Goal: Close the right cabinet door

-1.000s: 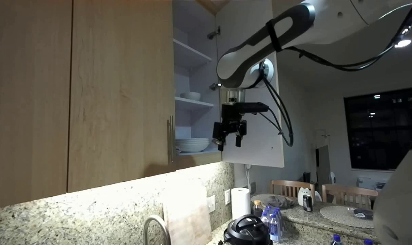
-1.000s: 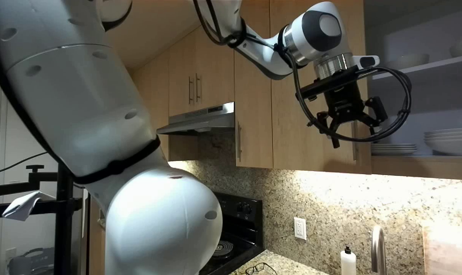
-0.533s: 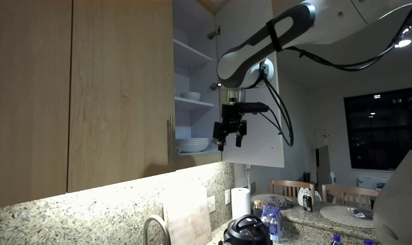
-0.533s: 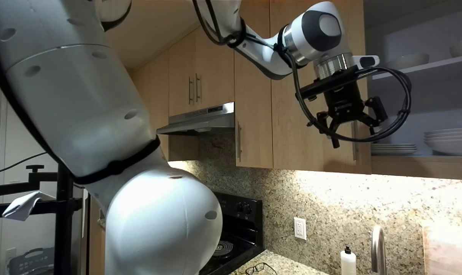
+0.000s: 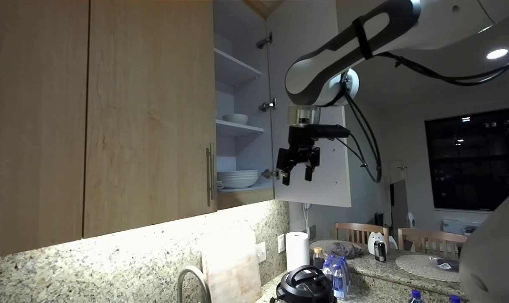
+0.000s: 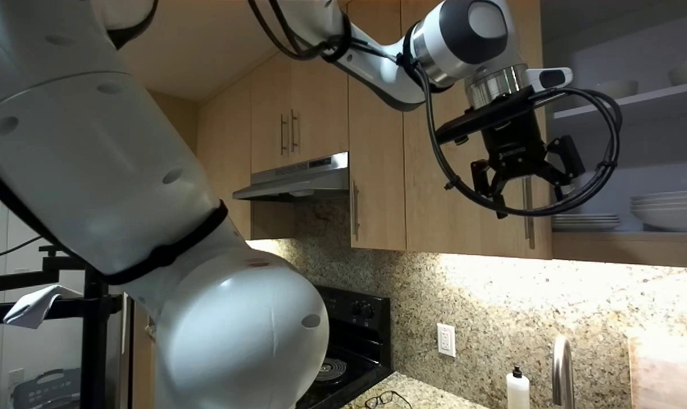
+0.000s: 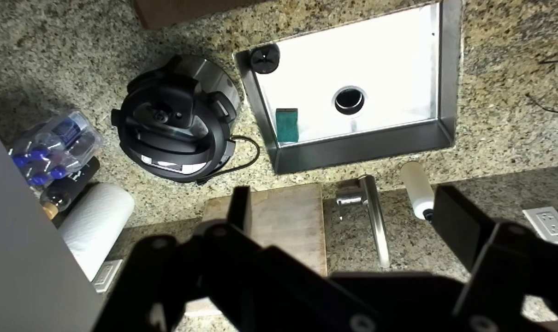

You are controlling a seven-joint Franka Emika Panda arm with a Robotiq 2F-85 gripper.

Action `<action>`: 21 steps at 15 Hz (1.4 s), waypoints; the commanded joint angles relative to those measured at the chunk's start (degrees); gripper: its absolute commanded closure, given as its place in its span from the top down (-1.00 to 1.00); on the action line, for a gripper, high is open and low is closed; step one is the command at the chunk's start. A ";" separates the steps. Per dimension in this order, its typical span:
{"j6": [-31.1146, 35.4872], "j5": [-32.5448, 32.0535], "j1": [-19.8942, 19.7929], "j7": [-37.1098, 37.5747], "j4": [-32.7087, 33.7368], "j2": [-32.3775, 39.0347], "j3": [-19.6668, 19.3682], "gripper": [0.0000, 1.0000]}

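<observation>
The right cabinet door (image 5: 300, 33) stands swung open in an exterior view, with its pale inner face and the hinges showing. A plain grey surface (image 7: 20, 258) at the left edge of the wrist view appears to be this door. My gripper (image 5: 297, 178) points down, open and empty, and overlaps the lower part of the door's inner face there; contact is not visible. The gripper (image 6: 531, 204) also shows open in an exterior view, where the right door is out of view. In the wrist view its black fingers (image 7: 348, 214) are wide apart with nothing between them.
A shut wider door (image 5: 153, 105) with a metal bar handle (image 5: 211, 172) adjoins the open cabinet. White bowls (image 5: 237, 179) stand on its shelf. Below are a pressure cooker (image 7: 168, 129), a sink (image 7: 362, 143), a faucet (image 7: 375, 221), a paper roll (image 7: 97, 226) and bottles (image 7: 57, 147).
In the last half second my gripper has moved right in an exterior view, away from the shelves, uncovering the lowest hinge. It stays open. The right door has not moved.
</observation>
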 commanded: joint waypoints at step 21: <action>4.53 -6.37 -13.02 -5.01 -3.67 -21.15 -17.55 -0.44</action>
